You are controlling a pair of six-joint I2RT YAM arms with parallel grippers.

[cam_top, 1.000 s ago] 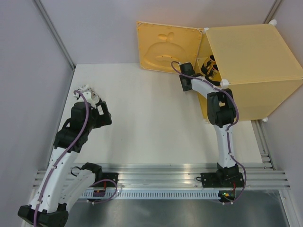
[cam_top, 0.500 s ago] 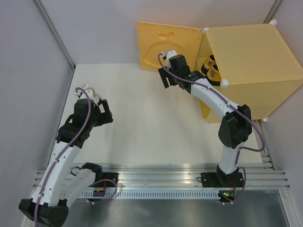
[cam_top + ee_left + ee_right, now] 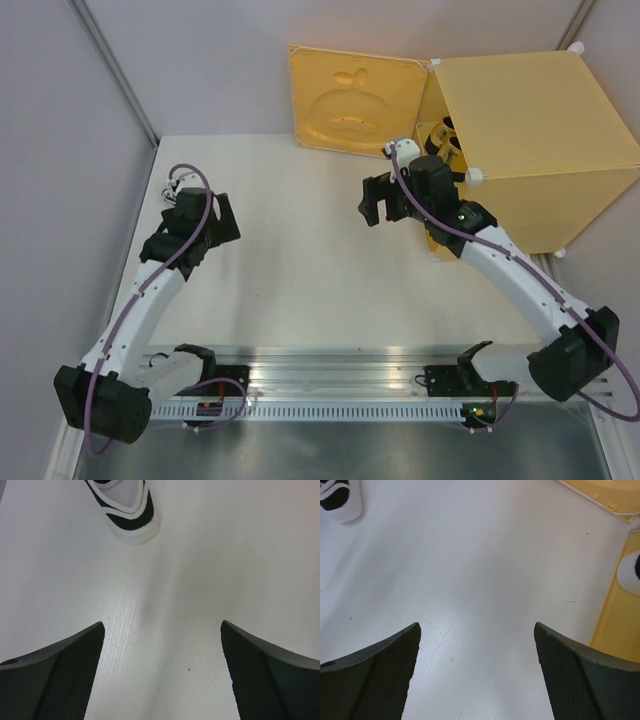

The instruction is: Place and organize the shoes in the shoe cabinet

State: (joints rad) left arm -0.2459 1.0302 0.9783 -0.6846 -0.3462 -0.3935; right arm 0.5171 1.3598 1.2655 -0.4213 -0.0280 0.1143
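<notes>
The left gripper [image 3: 162, 625] hung released over the white table [image 3: 210, 570], its fingers wide apart with nothing between them. A small white shoe with black sides [image 3: 129, 507] lay ahead of it and slightly to the left, well clear of the fingertips. The right gripper [image 3: 476, 625] was also spread and empty. What looked like the same shoe lay far ahead on its left. To its right stood the large yellow-orange plastic cube cabinet [image 3: 540, 130] with its embossed square door [image 3: 350, 95] swung open. White and black shoes [image 3: 447, 140] sat inside the mouth, and a white rounded toe [image 3: 630, 572] rested on the yellow edge.
</notes>
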